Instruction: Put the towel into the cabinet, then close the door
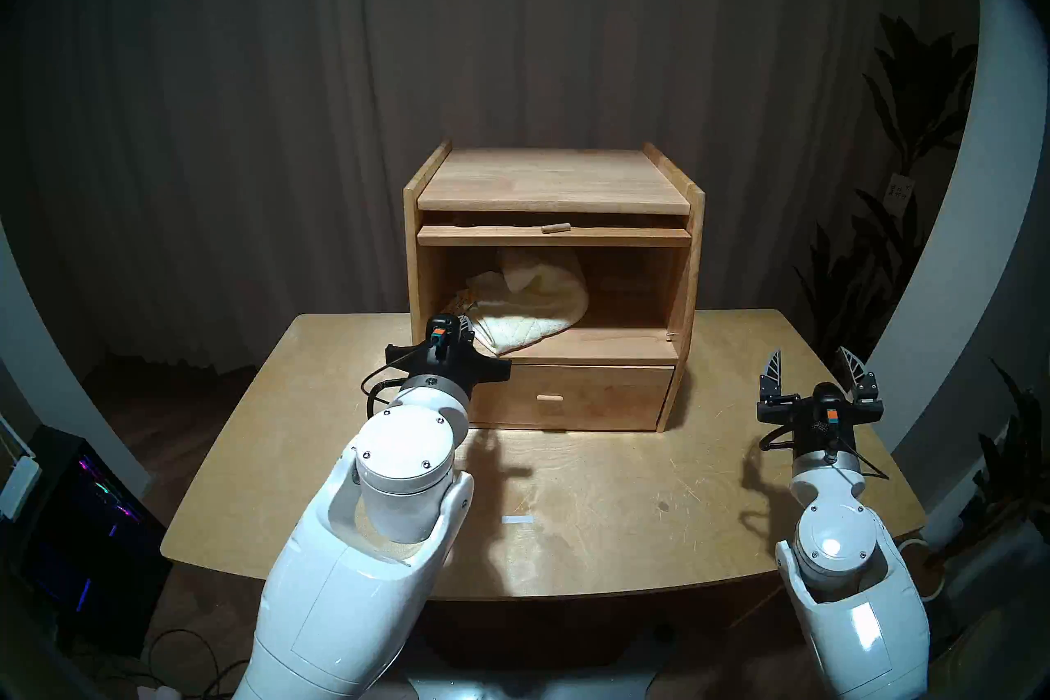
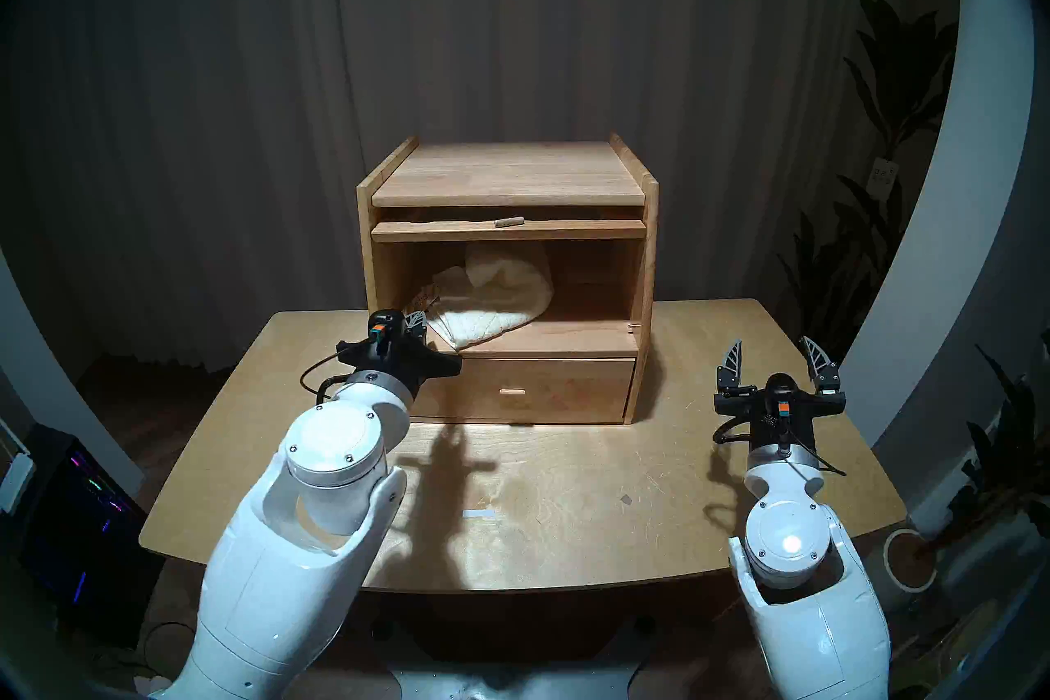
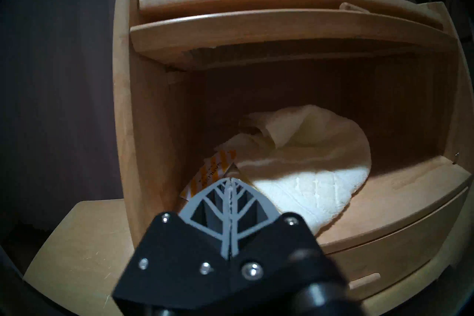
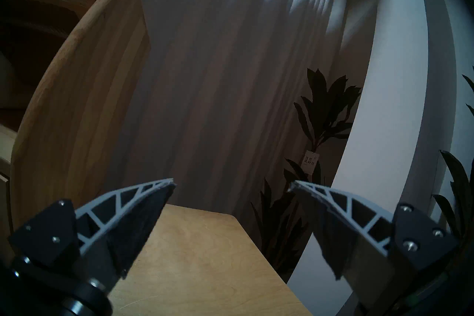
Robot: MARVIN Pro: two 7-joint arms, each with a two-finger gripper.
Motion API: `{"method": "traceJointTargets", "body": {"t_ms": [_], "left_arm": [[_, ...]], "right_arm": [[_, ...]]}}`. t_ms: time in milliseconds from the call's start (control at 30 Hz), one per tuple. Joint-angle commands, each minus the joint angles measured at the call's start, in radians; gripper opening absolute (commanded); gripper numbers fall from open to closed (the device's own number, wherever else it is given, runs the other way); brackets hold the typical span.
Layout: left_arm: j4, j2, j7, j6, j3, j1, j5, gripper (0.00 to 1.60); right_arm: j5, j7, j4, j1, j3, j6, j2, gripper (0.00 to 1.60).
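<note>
Item 1: cabinet (image 1: 690,250), light-brown wood, raised side rails on top, standing on the far half of a pale wooden table (image 1: 596,500); 1 large open compartment above 1 bottom drawer (image 1: 568,398) with a small tab handle. Item 2: door (image 1: 554,236), raised and lying flat in the slot under the top board, only its near edge and peg knob (image 1: 555,228) showing; compartment mouth unobstructed on the right. Item 3: towel (image 1: 540,301), cream, waffle-textured, heaped in the left half of the compartment, its near corner lapping over the front lip of the compartment floor; an orange-and-white striped tag (image 3: 213,174) lies at its left side against the cabinet wall. Item 4: left gripper (image 3: 230,180), fingers pressed together with nothing between them, tips at the compartment's near left corner, just beside the towel corner and tag; contact cannot be told. Item 5: right gripper (image 1: 813,368), fingers spread wide and empty, above the table's right side, well apart from the cabinet. Surroundings: dark curtain (image 1: 511,28) behind, leafy plants (image 1: 909,113) at far right, a computer case with coloured lights (image 1: 85,505) on the floor at near left.
</note>
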Motion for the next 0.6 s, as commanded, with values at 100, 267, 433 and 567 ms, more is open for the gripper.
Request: {"method": "traceJointTargets", "body": {"t_ms": [100,267,433,567], "left_arm": [[-0.168,0.065,-0.103,0.133,-0.03,0.036,-0.079,0.0],[-0.223,0.111,-0.16,0.23,-0.072,0.008,-0.114,0.0],[-0.222,0.141,-0.238,0.338,-0.114,-0.073,-0.174,0.0],[-0.184,0.108,-0.286,0.379,-0.116,-0.102,-0.156,0.0]], "right_arm": [[-0.001,-0.002,-0.021,0.004,0.0,-0.005,0.004,1.6],[-0.001,-0.003,-0.025,0.002,-0.001,-0.004,0.006,1.6],[0.0,-0.004,-0.03,-0.001,-0.001,-0.003,0.008,1.6],[0.001,-0.005,-0.031,-0.002,-0.001,-0.002,0.009,1.6]]}}
